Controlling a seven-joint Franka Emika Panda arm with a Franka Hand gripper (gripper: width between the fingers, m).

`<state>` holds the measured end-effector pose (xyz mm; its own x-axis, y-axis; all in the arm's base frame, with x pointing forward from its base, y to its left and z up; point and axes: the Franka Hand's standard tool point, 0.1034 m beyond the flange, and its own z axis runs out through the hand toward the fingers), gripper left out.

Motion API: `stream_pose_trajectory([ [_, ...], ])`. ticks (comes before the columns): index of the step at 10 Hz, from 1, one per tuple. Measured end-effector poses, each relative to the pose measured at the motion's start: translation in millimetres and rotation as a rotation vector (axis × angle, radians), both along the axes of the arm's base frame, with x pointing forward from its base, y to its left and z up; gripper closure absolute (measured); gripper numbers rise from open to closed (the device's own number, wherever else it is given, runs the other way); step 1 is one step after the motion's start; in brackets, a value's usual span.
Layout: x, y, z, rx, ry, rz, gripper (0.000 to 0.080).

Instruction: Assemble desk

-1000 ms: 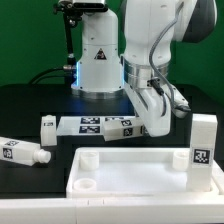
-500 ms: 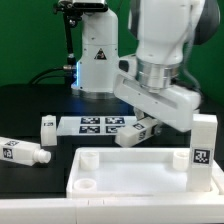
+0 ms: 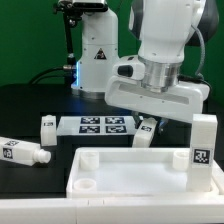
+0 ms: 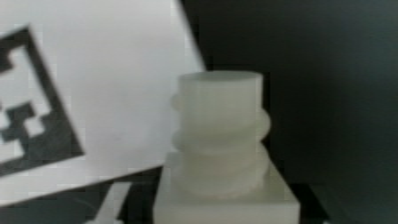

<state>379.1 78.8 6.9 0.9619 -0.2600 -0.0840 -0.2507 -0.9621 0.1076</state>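
The white tray-like tabletop point(image 3: 140, 172) lies at the front, with a round socket point(image 3: 86, 185) at its near left corner. One white leg point(image 3: 203, 143) stands upright at its right corner. My gripper point(image 3: 150, 118) is shut on another white leg point(image 3: 145, 130) and holds it roughly level, just above the table, behind the tabletop. In the wrist view the held leg's threaded end point(image 4: 222, 125) points away from the camera, and the gripper point(image 4: 222, 208) shows only as dark shapes on either side of the leg. A loose leg point(image 3: 22, 152) lies at the left. Another leg point(image 3: 48, 128) lies by the marker board, end-on to the camera.
The marker board point(image 3: 95, 124) lies flat behind the tabletop; it also shows in the wrist view point(image 4: 89, 100). The robot base point(image 3: 98, 60) stands at the back. The table is black point(image 3: 30, 105).
The gripper has moved a little way over the table with the leg and turned at the wrist. The leg has swung round from sideways to pointing towards the fixed camera.
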Motion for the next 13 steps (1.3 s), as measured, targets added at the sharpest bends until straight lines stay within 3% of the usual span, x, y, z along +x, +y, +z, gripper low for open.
stream_pose_trajectory([
  [3,-27.4,-16.3,-1.8,0.000,-0.013,0.145,0.0515],
  [7,-29.7,-17.7,-1.3,0.008,0.029,0.144,0.0515],
  [9,-6.4,-22.6,14.5,0.039,0.069,0.098,0.0227],
  [10,-6.9,-26.2,20.6,0.065,0.167,0.071,0.0227],
  [11,2.6,-29.1,29.7,0.100,0.256,0.048,0.0166],
  [12,11.6,-32.4,32.8,0.144,0.364,0.014,0.0153],
  [13,25.1,-31.8,35.6,0.158,0.412,-0.025,0.0153],
])
